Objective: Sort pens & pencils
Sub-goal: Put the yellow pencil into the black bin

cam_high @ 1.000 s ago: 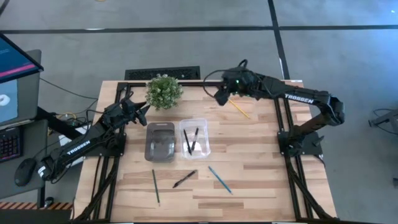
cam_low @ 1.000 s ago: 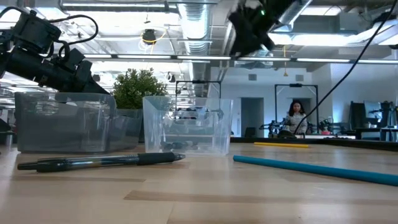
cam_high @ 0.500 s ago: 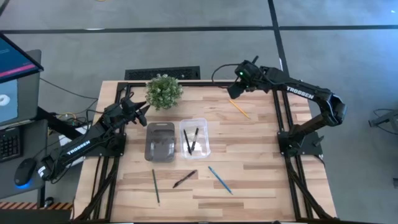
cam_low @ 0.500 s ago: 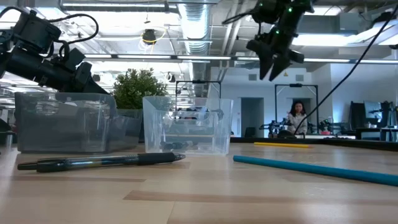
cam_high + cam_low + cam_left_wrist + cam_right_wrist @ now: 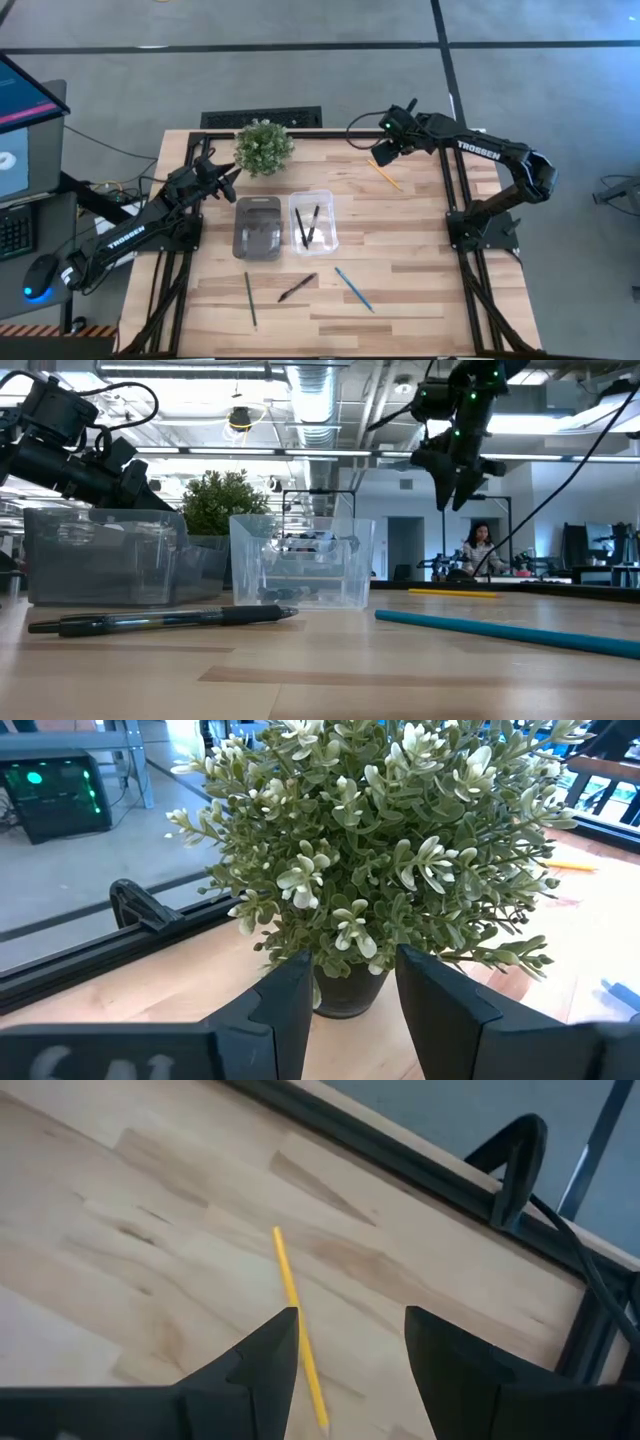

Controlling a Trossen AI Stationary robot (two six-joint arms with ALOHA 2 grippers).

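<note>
You're seeing right gripper (image 5: 378, 156) hovering, fingers spread, above yellow pencil (image 5: 384, 174) | left gripper (image 5: 228, 177) idling spread by plant (image 5: 264, 146) | two pens (image 5: 307, 227) lying in clear bin (image 5: 328, 213).

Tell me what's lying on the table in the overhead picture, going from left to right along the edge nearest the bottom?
Dark green pencil → black pen → blue pencil. All three lie loose on the wood, apart from each other, in front of the two clear bins.
</note>
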